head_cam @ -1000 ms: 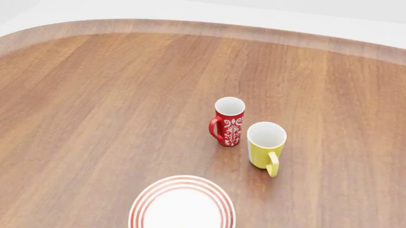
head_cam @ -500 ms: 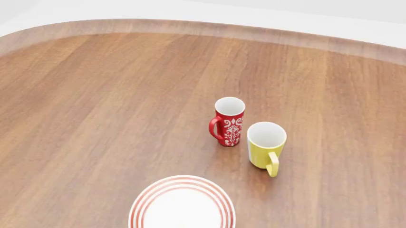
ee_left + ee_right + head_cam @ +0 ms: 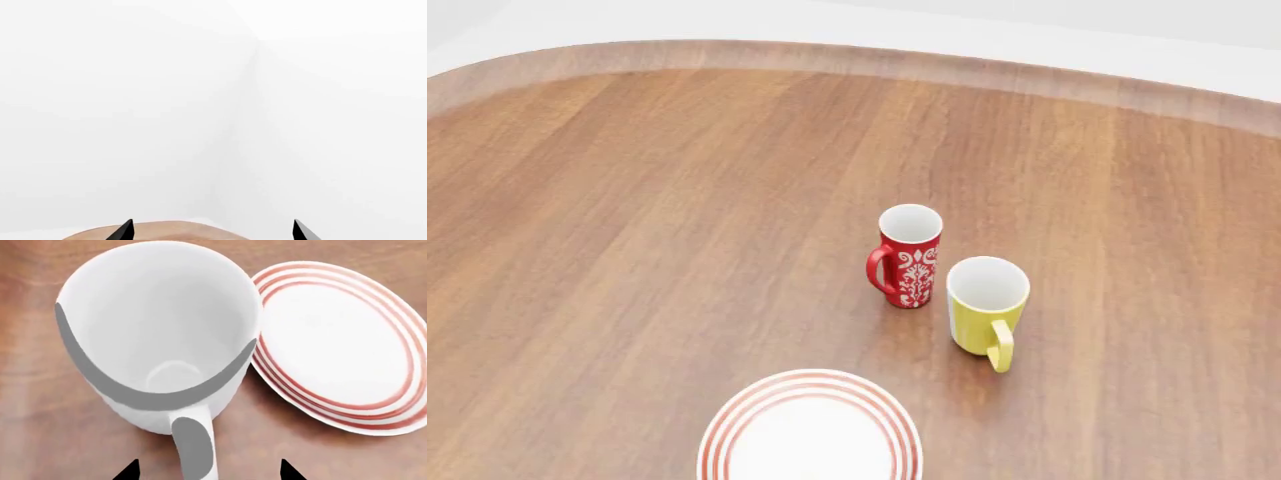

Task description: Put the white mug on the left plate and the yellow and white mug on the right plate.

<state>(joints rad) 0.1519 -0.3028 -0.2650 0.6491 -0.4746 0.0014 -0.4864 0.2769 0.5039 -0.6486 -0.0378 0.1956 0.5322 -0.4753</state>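
Note:
In the right wrist view the white mug [image 3: 160, 335] stands upright on the wooden table, right beside a red-ringed plate [image 3: 340, 345]. My right gripper [image 3: 208, 472] is open; its two dark fingertips straddle the mug's handle [image 3: 193, 445] without touching it. In the head view the yellow and white mug [image 3: 985, 305] stands upright, handle towards me. A red-ringed plate [image 3: 810, 430] lies at the near edge; I cannot tell which plate it is. My left gripper [image 3: 213, 232] is open and empty, facing a white wall. Neither gripper nor the white mug shows in the head view.
A red mug with a white floral pattern [image 3: 908, 255] stands just left of and behind the yellow mug. The wooden table [image 3: 627, 250] has a curved far edge [image 3: 827, 55], with a white wall beyond it. The table edge [image 3: 167, 232] shows in the left wrist view.

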